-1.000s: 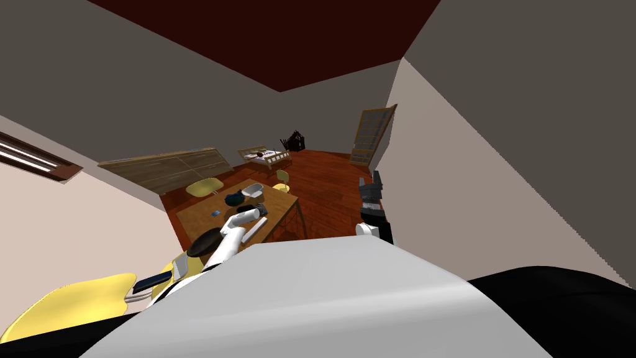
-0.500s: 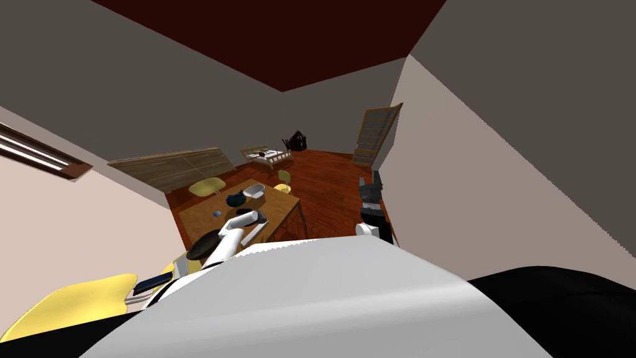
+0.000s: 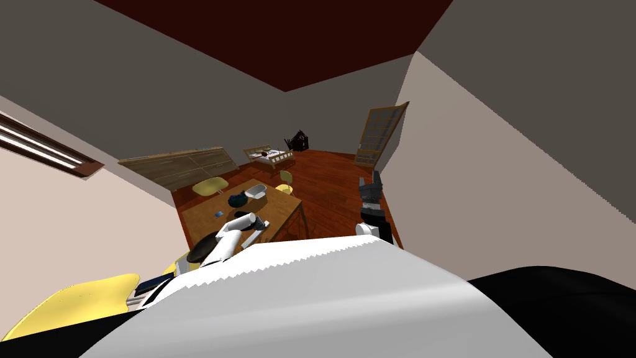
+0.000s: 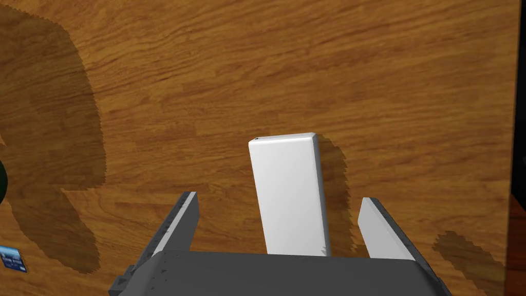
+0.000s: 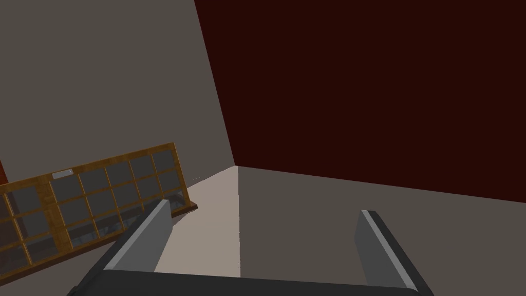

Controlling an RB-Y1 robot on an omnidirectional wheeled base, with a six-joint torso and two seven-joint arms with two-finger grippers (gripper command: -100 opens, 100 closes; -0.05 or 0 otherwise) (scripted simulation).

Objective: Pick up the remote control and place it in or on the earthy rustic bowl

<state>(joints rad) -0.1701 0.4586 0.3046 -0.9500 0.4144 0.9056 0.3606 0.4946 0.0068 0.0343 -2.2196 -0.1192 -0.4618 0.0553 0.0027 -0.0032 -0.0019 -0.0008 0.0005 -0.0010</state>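
Two arms, one working. Wooden table (image 3: pixel 202 219) is the biggest thing under my left gripper (image 4: pixel 278 198). Its bare grain spreads all round the fingers, so I judge the hand hangs low over the top, pointed down, to take something flat off it.

Right arm is parked off to the side. The right gripper (image 5: pixel 264 207) is raised with its fingers spread and nothing between them; out of the way, I judge, so it can't knock the table.

Beyond my left gripper, further across the table, a dark bowl (image 3: pixel 236 200) and a pale bowl (image 3: pixel 255 191) sit just beside each other. The white remote between my left gripper's fingers is my guess for the target, not sure.

Remote control (image 4: pixel 288 192), a plain white slab, lies flat on the table between the left gripper's two fingers, lengthwise along its reach. The fingers stand apart, one along each long edge, with a gap either side and no contact that I can see. The slab sits a bit nearer one finger than the other. Its near end runs under the gripper body; its far end pokes out past the fingertips. The straddle makes sense for a pinch across the narrow width. Not gripped yet.

Small blue card (image 4: pixel 11 258) lies on the table well off to one side of the gripper, apart from the remote.
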